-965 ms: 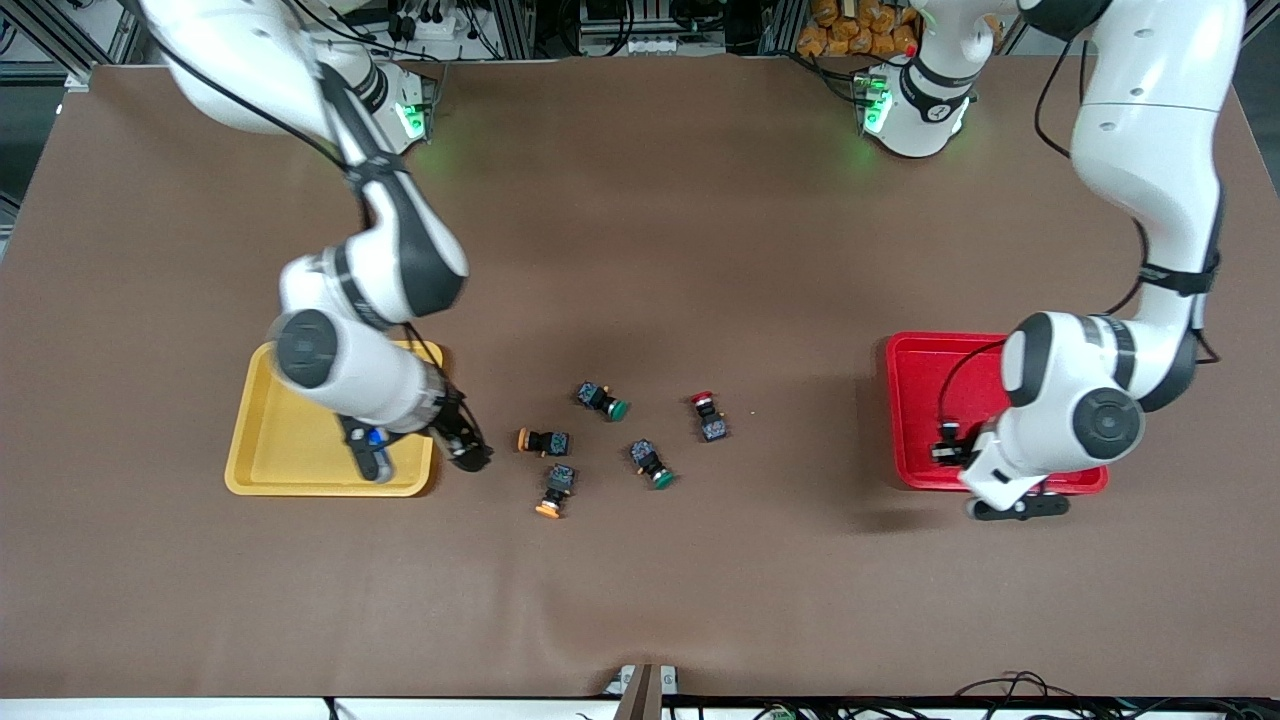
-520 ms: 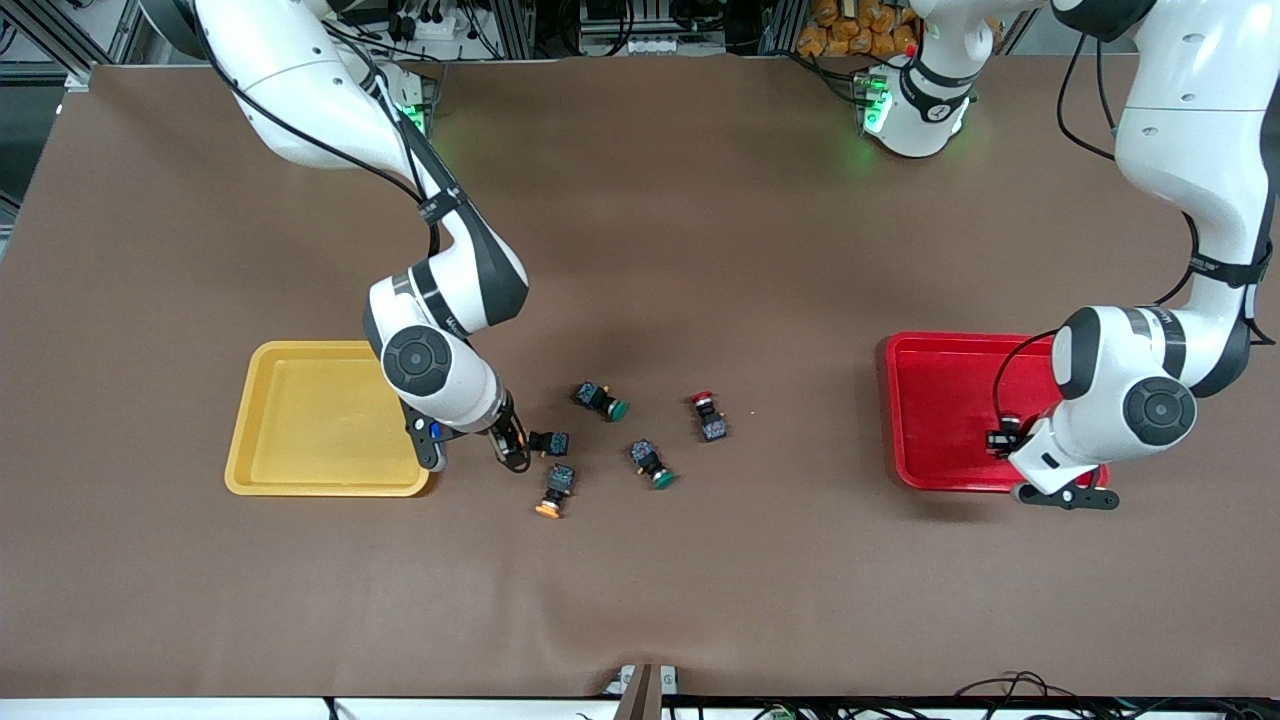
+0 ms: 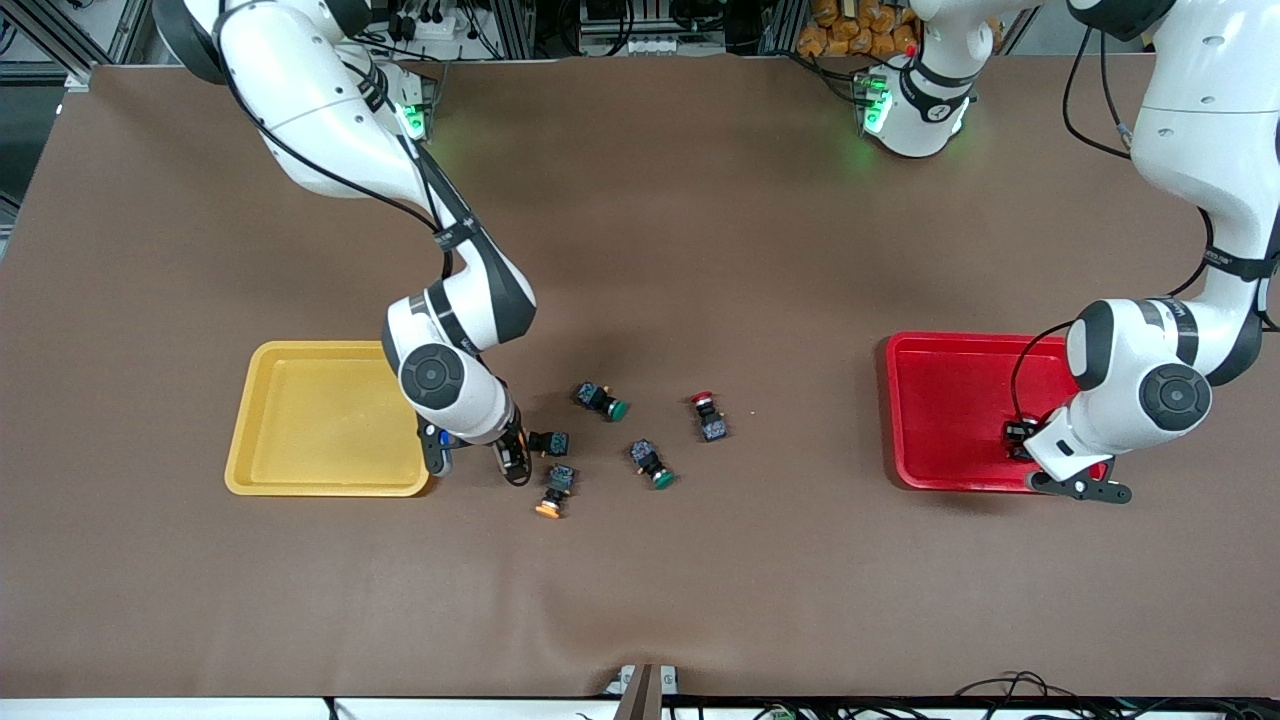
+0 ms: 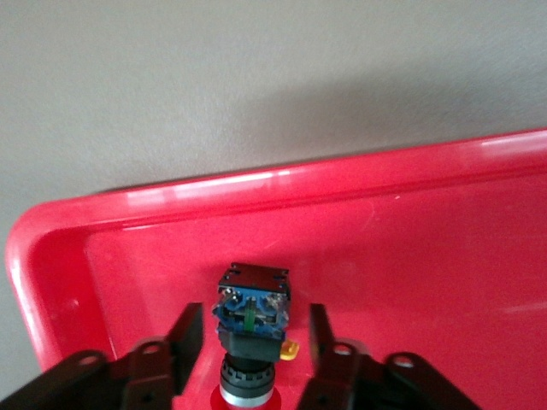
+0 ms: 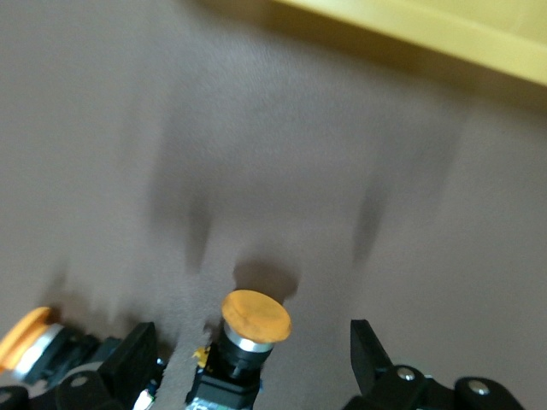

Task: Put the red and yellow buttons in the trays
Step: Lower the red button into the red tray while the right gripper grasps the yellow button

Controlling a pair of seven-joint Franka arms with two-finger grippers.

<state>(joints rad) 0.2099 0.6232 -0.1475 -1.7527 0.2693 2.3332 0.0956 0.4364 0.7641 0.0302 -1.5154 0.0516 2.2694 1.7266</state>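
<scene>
My right gripper [image 3: 514, 456] is open and low over the table beside the yellow tray [image 3: 300, 487]. An orange-yellow-capped button [image 5: 255, 318] lies between its fingers untouched; its body shows in the front view [image 3: 550, 441]. A second yellow button [image 3: 553, 490] lies a little nearer to the front camera. One red-capped button [image 3: 708, 415] lies on the table. My left gripper [image 4: 253, 335] is open in the red tray [image 3: 940, 410], over its corner. Another red-capped button [image 4: 249, 312] lies on the tray floor between the fingers, which stand apart from it.
Two green-capped buttons [image 3: 602, 400] [image 3: 652, 465] lie on the brown table among the others. The yellow tray holds nothing. The yellow tray's rim shows in the right wrist view [image 5: 427, 34].
My right gripper moved from the yellow tray's edge to the yellow button and came down around it. My left gripper shifted across the red tray toward the left arm's end of the table.
</scene>
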